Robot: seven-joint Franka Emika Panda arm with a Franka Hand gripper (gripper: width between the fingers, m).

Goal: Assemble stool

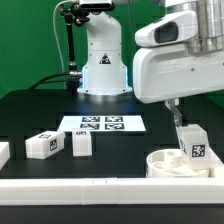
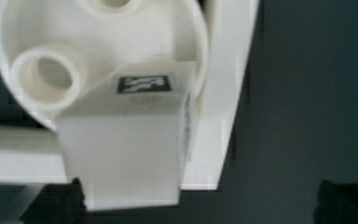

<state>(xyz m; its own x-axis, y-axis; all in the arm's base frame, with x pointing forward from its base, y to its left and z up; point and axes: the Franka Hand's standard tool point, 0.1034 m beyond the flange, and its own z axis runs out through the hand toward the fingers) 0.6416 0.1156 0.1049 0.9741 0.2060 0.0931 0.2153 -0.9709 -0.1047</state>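
Spread gripper (image 1: 176,116) over a leg standing in the stool seat, in the front corner on the exterior view's right.

The round white seat (image 1: 170,163) lies on the black table (image 1: 30,112) just beside the long white border rail (image 1: 100,186). An upright leg (image 1: 192,144) with its tag facing out stands in one of the seat's sockets. The jaws stand wide apart on either side of that leg, and the wrist view shows clear space on at least one side, so nothing is pinched. An empty socket (image 2: 48,78) shows beside the leg there. Well apart, toward the exterior view's left, lie a loose leg (image 1: 42,145) and a second loose leg (image 1: 82,143). The marker board (image 1: 100,124) sits behind them, before the arm's base (image 1: 103,72). The arm's bulky white wrist hides the table's far edge behind the seat.
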